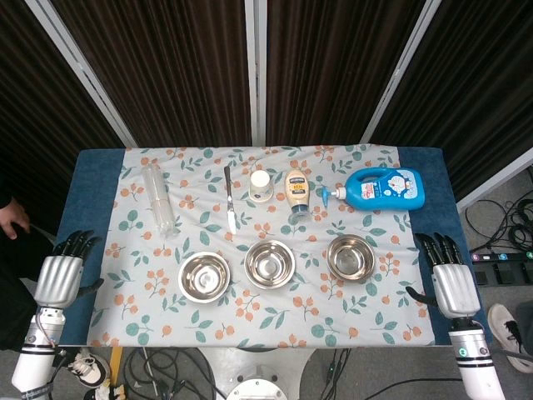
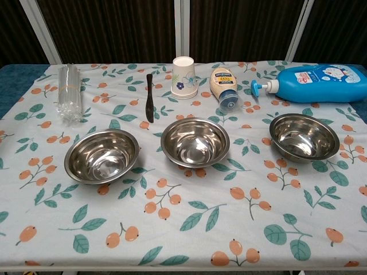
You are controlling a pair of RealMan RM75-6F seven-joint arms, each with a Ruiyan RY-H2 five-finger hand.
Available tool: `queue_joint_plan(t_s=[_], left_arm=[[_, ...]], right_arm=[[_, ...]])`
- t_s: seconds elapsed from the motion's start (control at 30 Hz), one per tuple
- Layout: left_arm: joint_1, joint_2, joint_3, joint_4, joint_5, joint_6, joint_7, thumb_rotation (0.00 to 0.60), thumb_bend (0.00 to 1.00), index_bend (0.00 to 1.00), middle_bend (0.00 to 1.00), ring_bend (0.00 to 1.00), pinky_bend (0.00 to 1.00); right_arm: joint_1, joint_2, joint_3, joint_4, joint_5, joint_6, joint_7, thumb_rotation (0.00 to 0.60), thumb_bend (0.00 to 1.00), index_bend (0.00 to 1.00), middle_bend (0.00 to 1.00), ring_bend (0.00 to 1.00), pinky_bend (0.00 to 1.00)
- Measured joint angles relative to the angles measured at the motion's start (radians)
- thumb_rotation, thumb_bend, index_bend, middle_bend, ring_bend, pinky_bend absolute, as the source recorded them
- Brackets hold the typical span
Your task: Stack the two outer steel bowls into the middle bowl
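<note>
Three steel bowls sit in a row on the floral cloth: the left bowl (image 1: 204, 277) (image 2: 102, 155), the middle bowl (image 1: 270, 263) (image 2: 195, 142) and the right bowl (image 1: 351, 257) (image 2: 304, 137). All three look empty and stand apart from each other. My left hand (image 1: 58, 277) hovers beside the table's left edge, fingers apart, holding nothing. Off the table's right edge my right hand (image 1: 448, 282) is also empty with its fingers spread. Neither hand shows in the chest view.
Behind the bowls lie a bundle of clear plastic straws (image 1: 156, 198), a black knife (image 1: 229, 200), an upturned paper cup (image 1: 261, 185), a mayonnaise bottle (image 1: 296, 194) and a blue pump bottle (image 1: 381, 189). The cloth (image 1: 275, 321) is bare in front of the bowls.
</note>
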Motion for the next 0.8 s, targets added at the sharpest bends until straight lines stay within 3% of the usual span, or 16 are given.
queue_joint_plan(t_s=[0.13,0.37,0.8], left_arm=[[0.006,0.002,0.011,-0.002,0.006,0.002,-0.008,0.600,0.10,0.27,0.26,0.17,0.29],[0.013,-0.008,0.016,0.020,0.018,0.017,-0.040,0.600,0.10,0.27,0.26,0.17,0.29],[0.019,0.014,0.024,0.026,0.041,0.038,-0.083,0.600,0.10,0.27,0.26,0.17,0.29]], right_arm=[[0.021,0.010,-0.013,-0.021,-0.012,-0.044,-0.050,0.600,0.04,0.08,0.23,0.08,0.00],[0.079,-0.008,-0.035,-0.054,-0.041,-0.134,-0.188,0.600,0.05,0.31,0.37,0.22,0.03],[0.155,-0.132,-0.020,0.039,-0.001,-0.224,-0.321,0.600,0.08,0.38,0.42,0.22,0.04]])
